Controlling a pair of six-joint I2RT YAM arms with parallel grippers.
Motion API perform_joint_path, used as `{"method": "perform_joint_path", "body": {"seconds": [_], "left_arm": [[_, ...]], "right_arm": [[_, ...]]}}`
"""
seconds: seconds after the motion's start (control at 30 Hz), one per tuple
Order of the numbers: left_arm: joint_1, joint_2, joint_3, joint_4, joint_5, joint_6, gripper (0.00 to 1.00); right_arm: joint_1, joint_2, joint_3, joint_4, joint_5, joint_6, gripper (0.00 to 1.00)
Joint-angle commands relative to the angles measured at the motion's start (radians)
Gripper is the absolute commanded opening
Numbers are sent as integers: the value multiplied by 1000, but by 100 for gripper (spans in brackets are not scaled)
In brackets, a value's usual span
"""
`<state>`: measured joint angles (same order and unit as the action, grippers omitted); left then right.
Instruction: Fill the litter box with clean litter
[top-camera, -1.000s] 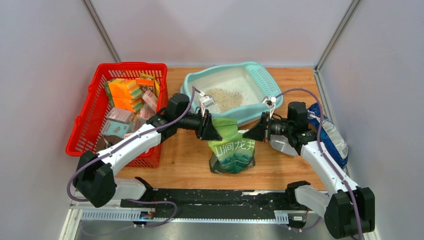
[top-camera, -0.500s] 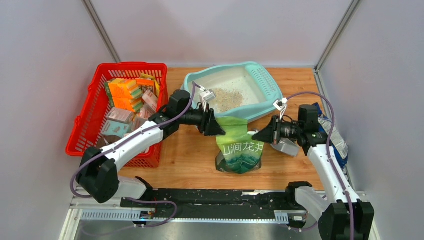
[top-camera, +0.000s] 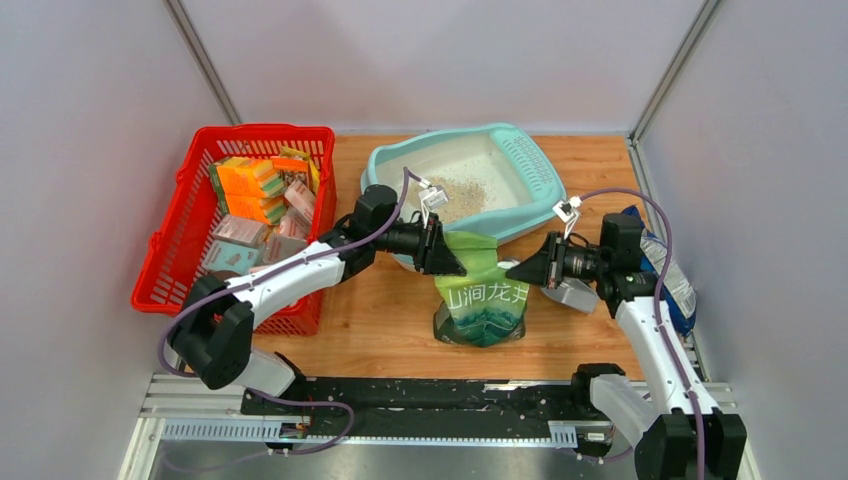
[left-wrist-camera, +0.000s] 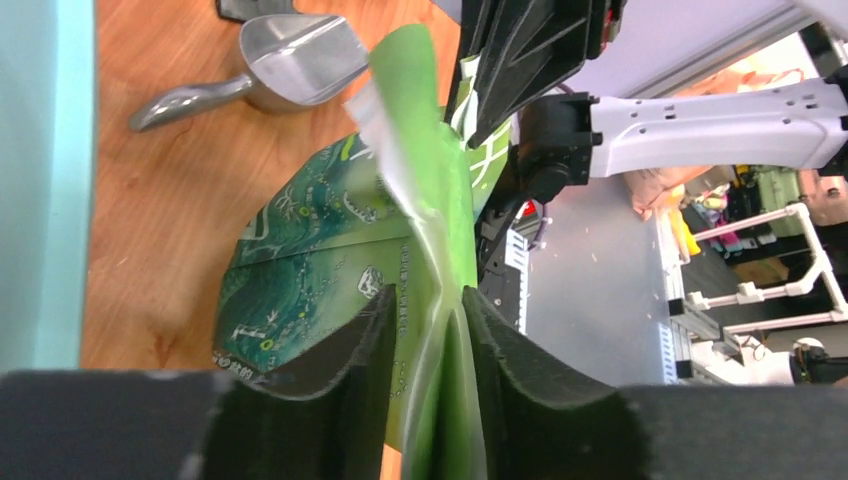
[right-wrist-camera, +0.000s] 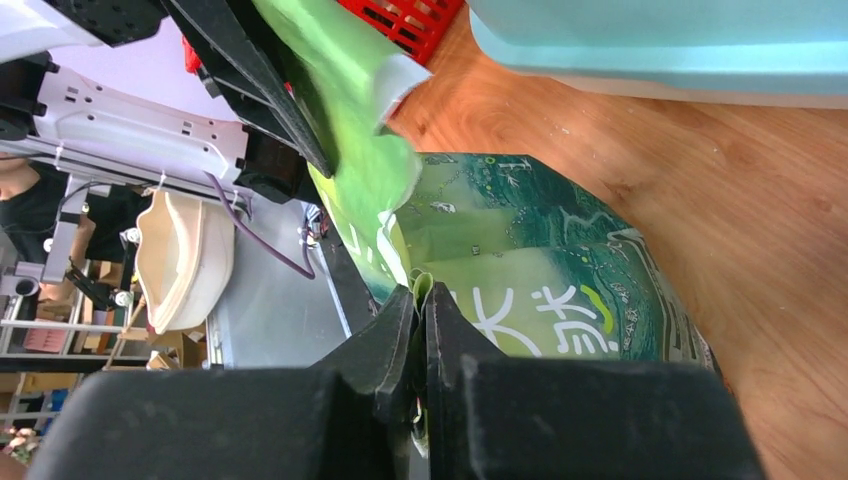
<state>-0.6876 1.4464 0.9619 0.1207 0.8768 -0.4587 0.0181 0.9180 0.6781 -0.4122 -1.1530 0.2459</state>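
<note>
- The teal litter box (top-camera: 376, 165) sits at the far edge of the tabletop (top-camera: 380, 320), with a small pile of clean litter (top-camera: 465, 193) inside.
- The left pincer (left-wrist-camera: 428, 300) is spread astride the top of the green litter bag (top-camera: 480, 300).
- The right pincer (right-wrist-camera: 420, 295) pinches the bag's edge.

1. The left arm (top-camera: 285, 278) stretches from its base toward the table's middle, its forearm lying nearly level.
2. The left gripper (left-wrist-camera: 425, 300) has its fingers parted (the wrist view shows a clear gap), standing astride the top edge of the green bag (left-wrist-camera: 320, 270).
3. The right arm (top-camera: 655, 330) rises from its base, and its wrist is turned leftward.
4. The right gripper (right-wrist-camera: 420, 292) is pinched tight on the bag's opposite top edge and faces the left gripper.
</note>
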Motion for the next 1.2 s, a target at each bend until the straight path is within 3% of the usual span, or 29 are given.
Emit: {"method": "perform_joint_path", "body": {"seconds": [0.0,0.2,0.5,0.63,0.8,0.83,0.93,1.03,1.17], "left_arm": [[0,3,-31,129,48,-52,35],[0,16,-32,151,56,-63,19],[2,26,-11,151,62,-66,7],[8,3,-9,76,47,-40,36],[10,-21,-57,82,42,-52,45],[8,-23,-60,88,42,-52,41],[8,-20,-66,102,47,-74,17],[36,-12,-68,108,74,-129,5],[76,25,-17,77,207,-181,0]], "right_arm": [[-9,-15,-17,165,-53,108,12],[5,12,-32,223,-74,124,27],[48,15,-75,269,-24,128,26],[48,10,-71,248,1,131,8],[48,-8,-49,233,-13,226,1],[48,-11,-40,224,-14,236,1],[48,-7,-22,173,-28,251,0],[46,45,3,90,-77,288,0],[36,97,15,33,-140,355,0]]}}
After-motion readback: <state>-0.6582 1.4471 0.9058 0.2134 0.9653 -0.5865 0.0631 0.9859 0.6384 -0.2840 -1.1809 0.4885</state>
